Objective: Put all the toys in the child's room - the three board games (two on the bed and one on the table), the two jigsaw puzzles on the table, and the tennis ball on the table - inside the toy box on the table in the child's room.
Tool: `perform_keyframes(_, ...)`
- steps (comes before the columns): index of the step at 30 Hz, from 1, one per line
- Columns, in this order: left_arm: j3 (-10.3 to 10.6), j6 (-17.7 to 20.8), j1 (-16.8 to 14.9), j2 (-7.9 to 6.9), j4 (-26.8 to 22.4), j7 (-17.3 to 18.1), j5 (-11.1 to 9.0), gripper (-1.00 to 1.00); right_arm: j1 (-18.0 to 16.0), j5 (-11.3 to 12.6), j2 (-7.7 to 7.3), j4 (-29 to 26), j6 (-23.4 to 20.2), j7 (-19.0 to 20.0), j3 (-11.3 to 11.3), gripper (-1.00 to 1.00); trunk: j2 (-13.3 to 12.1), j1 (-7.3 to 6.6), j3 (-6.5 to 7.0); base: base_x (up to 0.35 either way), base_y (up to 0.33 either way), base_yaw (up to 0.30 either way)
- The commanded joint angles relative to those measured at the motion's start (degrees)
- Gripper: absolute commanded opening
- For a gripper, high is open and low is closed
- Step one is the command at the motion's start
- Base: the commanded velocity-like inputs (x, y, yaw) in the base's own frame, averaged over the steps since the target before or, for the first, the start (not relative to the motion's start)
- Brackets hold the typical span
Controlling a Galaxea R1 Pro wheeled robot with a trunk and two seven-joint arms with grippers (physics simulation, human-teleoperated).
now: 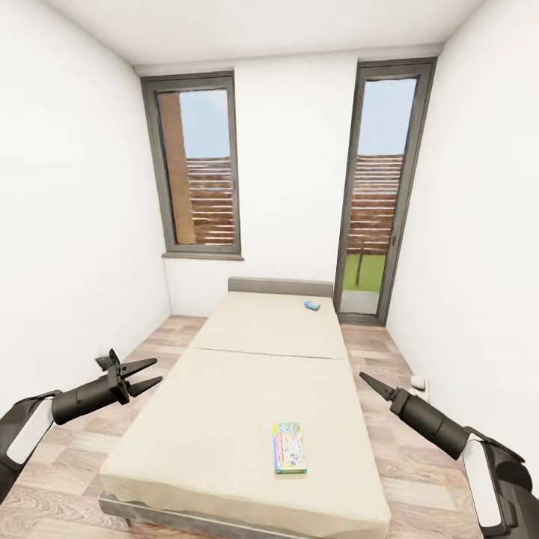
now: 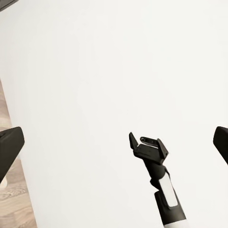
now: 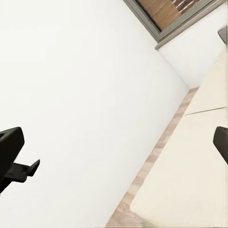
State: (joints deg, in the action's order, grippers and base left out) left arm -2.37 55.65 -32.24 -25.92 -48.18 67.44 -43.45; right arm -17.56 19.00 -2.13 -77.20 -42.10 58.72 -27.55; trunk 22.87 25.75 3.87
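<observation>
The cream bed [image 1: 224, 404] fills the middle of the child's room in front of me. Two board games lie on it. A busy multicolour box [image 1: 290, 448] rests flat near the foot end, right of centre. A small blue box [image 1: 311, 305] lies at the far right, by the grey headboard [image 1: 281, 286]. My left gripper [image 1: 146, 375] hangs open over the floor left of the bed, holding nothing. My right gripper [image 1: 372, 382] is open and empty at the bed's right side; it also shows in the left wrist view [image 2: 147, 144]. The table, toy box, jigsaw puzzles and tennis ball are out of view.
White walls close in on both sides. Narrow strips of wood-plank floor [image 1: 78, 457] run along each side of the bed. A tall window [image 1: 198, 168] and a glass door [image 1: 378, 195] are in the far wall. A small white object [image 1: 419, 383] sits by the right wall.
</observation>
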Motion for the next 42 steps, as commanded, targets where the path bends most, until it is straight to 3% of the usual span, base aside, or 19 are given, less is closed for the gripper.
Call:
perform_keyframes(1,0.0,0.34,-0.02,-0.01,0.01,0.07,-0.11,1.0,-0.02,0.24,-0.05,0.27,-0.35,0.08,-0.04,1.0,0.05,0.03,-0.12,0.1,-0.057,0.0)
perform_keyframes(16,0.0,-0.12,-0.02,-0.01,0.01,-0.05,-0.06,1.0,-0.02,0.16,-0.37,1.99,-0.35,-0.01,-0.17,1.0,0.05,0.03,-1.54,0.099,-0.16,0.0)
perform_keyframes(19,0.0,-0.77,-0.02,-0.01,0.01,-0.49,0.24,1.0,-0.02,0.16,-0.47,2.16,-0.44,0.05,-1.42,1.0,0.05,0.03,-1.82,0.1,-0.276,0.0)
perform_keyframes(23,-0.23,-1.48,-0.02,0.01,0.01,-3.03,3.6,1.0,-0.02,0.16,-0.5,2.45,-0.63,0.13,-3.44,1.0,0.05,0.03,-2.2,0.101,-0.278,0.0)
perform_keyframes(27,-0.44,-1.77,-0.02,0.17,0.01,-5.28,6.5,1.0,-0.02,0.16,-0.55,2.54,-0.64,0.16,-3.98,1.0,0.05,0.03,-2.57,0.102,-0.279,0.0)
perform_keyframes(31,-0.51,-2.47,-0.02,0.89,0.01,-9.28,7.62,1.0,-0.02,0.16,-0.57,2.57,-0.57,0.16,-4.14,1.0,0.05,0.03,-2.95,0.102,-0.251,0.0)
perform_keyframes(37,-0.54,-2.87,-0.13,2.38,0.01,-19.39,7.83,1.0,-0.02,-0.12,-0.52,2.58,-0.31,0.17,-4.17,1.0,0.05,0.03,-3.52,0.092,-0.202,0.0)
perform_keyframes(42,-0.56,-5.18,-0.24,5.13,0.01,-28.39,7.87,1.0,-0.02,-0.33,-0.54,2.99,-0.21,0.12,-4.18,1.0,0.05,0.03,-3.99,0.025,-0.181,0.0)
